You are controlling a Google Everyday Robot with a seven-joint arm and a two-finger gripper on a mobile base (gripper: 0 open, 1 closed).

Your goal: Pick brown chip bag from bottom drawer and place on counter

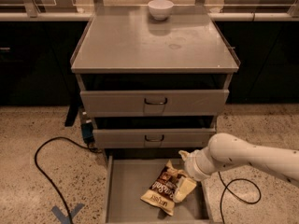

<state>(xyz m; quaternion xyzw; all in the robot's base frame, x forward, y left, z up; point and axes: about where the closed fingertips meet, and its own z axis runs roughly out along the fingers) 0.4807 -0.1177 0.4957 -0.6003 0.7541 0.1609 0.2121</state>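
Observation:
The brown chip bag [162,189] lies tilted on the floor of the open bottom drawer [128,190], right of the middle, its dark brown middle and cream ends showing. My white arm reaches in from the right. My gripper [183,189] points down into the drawer and rests against the bag's right edge, partly covering it. The counter [140,45], the flat grey top of the cabinet, is above.
A white bowl [160,8] stands at the counter's far edge. The two upper drawers [154,102] are partly pulled out. Black cables lie on the speckled floor at left [39,164] and right [240,190]. A blue tape mark [65,213] is at lower left.

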